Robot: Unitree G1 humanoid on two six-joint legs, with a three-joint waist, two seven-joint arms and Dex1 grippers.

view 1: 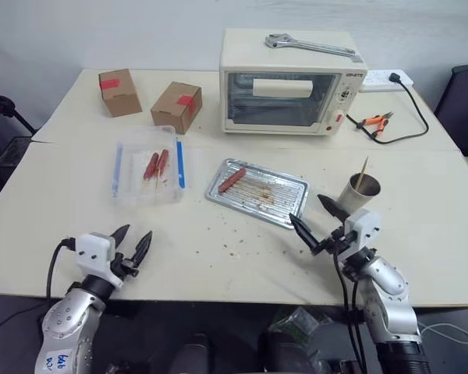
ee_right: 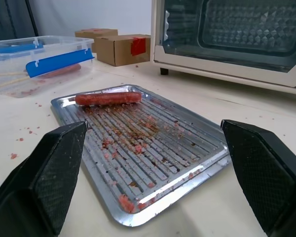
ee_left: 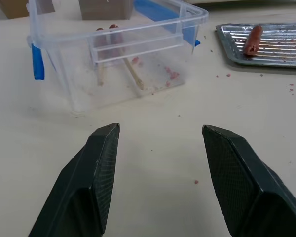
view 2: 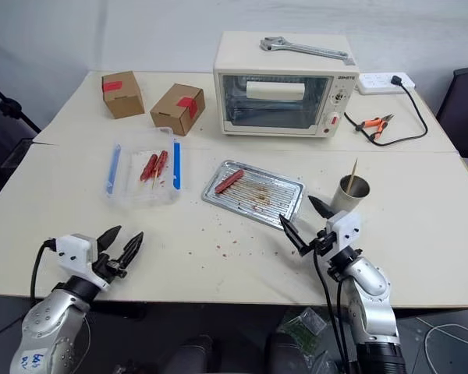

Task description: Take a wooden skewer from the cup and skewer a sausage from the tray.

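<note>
One red-brown sausage lies at the far left end of the greasy silver tray in the middle of the table. A silvery cup stands to the tray's right with a thin wooden skewer sticking up out of it. My right gripper hovers open just in front of the cup, at the tray's near right corner, pointing toward the tray and the sausage. My left gripper is open near the table's front left edge, empty, facing the clear box.
A clear plastic box with blue edges holds skewered sausages left of the tray. A toaster oven with a wrench on top stands behind. Two cardboard boxes, pliers and a power strip sit at the back. Crumbs dot the table.
</note>
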